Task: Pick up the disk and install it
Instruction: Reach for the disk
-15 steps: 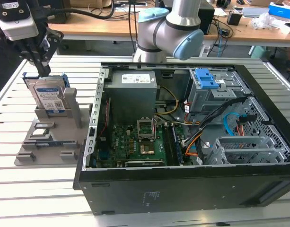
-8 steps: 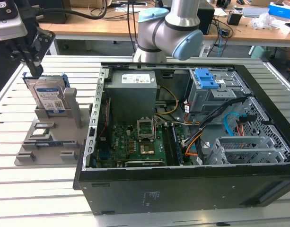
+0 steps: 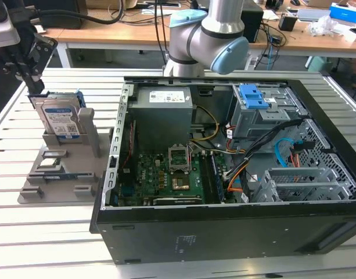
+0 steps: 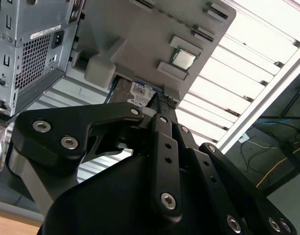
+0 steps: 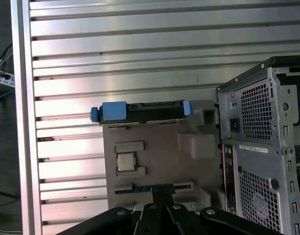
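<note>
— Disk [image 3: 60,119] position?
— Stood upright in the grey holder [image 3: 61,174] on the worktop [image 3: 50,232], beside the open computer case [image 3: 224,229].
— Gripper [image 3: 36,90]?
— Hovered just above it, jaws drawn together, holding nothing.

Table: slatted aluminium top [image 3: 56,232], fills most of the exterior view, pretty much edge to edge.
Desk: long wooden one [image 3: 102,36] across the top of that frame, white leg [image 3: 63,55] at upper left.
Desk clutter: black cables [image 3: 102,18] upper left, blue box [image 3: 346,11] upper right.
Floor: dark grey [image 5: 3,161] past the table edge in the first wrist view, loose wires [image 5: 0,78] on it.
Light: strong glare off the slats [image 4: 247,63] in the second wrist view.
</note>
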`<act>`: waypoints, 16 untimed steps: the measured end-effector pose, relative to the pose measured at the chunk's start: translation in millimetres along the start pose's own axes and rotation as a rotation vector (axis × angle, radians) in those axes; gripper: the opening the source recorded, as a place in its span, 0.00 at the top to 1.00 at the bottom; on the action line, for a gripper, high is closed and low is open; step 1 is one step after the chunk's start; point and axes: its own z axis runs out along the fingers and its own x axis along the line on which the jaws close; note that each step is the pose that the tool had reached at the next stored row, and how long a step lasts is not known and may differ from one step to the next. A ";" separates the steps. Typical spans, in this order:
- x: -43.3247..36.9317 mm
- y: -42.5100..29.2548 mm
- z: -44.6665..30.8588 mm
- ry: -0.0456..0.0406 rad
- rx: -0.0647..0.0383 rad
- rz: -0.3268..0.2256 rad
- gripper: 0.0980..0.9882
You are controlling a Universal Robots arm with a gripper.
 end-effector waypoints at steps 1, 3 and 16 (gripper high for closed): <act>1.3 -0.1 0.0 0.0000 0.000 0.000 0.99; 6.6 -0.5 -0.2 0.0000 0.000 0.000 0.99; 37.2 -2.8 -1.0 0.0000 0.000 0.000 0.99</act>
